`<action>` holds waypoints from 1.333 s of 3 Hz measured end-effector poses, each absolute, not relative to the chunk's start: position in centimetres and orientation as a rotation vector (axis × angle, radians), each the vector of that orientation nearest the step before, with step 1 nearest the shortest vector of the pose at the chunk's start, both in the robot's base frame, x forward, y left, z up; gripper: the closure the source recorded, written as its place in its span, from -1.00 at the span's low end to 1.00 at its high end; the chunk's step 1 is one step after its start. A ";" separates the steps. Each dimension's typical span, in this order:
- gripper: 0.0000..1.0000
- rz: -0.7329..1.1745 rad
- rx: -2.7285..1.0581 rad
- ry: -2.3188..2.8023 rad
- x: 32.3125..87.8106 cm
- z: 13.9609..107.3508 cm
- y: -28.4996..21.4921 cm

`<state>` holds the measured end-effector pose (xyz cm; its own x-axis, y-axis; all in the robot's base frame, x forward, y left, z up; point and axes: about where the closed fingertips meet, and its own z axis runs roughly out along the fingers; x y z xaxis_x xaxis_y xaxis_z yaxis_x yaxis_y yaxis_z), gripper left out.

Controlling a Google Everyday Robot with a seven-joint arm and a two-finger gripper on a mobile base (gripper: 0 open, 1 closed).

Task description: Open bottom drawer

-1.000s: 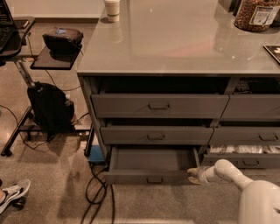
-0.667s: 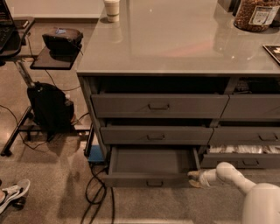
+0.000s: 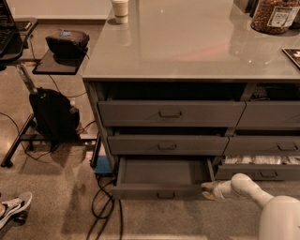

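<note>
While my white arm point(image 3: 246, 187) reaches in low from the right, my pincer point(image 3: 209, 190) sits at the right front corner of the bottom drawer point(image 3: 161, 174), close to the floor and right up against the drawer's edge. It is partly open, but whether it has hold of anything, I cannot tell. The bottom drawer is the lowest of 3 in the left stack of the grey cabinet, and it stands pulled out well past the 2 above it, so its flat grey inside shows from above. Its small handle point(image 3: 165, 194) is centred on the low front, well to the left of my pincer. The middle drawer point(image 3: 166, 145) and top drawer point(image 3: 171, 114) each sit out a little, with dark gaps above them. To the right of my pincer, in the neighbouring stack, another drawer point(image 3: 262, 160) is partly out with white items inside. On the counter top point(image 3: 187, 47) a paper cup point(image 3: 120, 10) stands at the far left and a jar point(image 3: 274, 16) of brown contents at the far right. Left of the cabinet a black bag point(image 3: 54, 115) rests on the floor under a small shelf point(image 3: 58, 65), black cables point(image 3: 105, 204) trail in front of the drawer's left corner, and 1 shoe point(image 3: 14, 208) lies at the left edge.
</note>
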<state>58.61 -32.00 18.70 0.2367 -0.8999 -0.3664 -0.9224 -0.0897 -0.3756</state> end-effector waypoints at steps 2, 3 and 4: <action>-0.79 0.056 -1.987 1.662 58.6 18.7 -32.0; -1.00 0.056 -1.987 1.662 58.6 18.7 -32.0; -1.00 0.038 -2.002 1.646 57.9 19.5 -31.5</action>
<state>57.90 -31.52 19.55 0.2529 -0.9010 -0.3526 -0.9163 -0.1061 -0.3862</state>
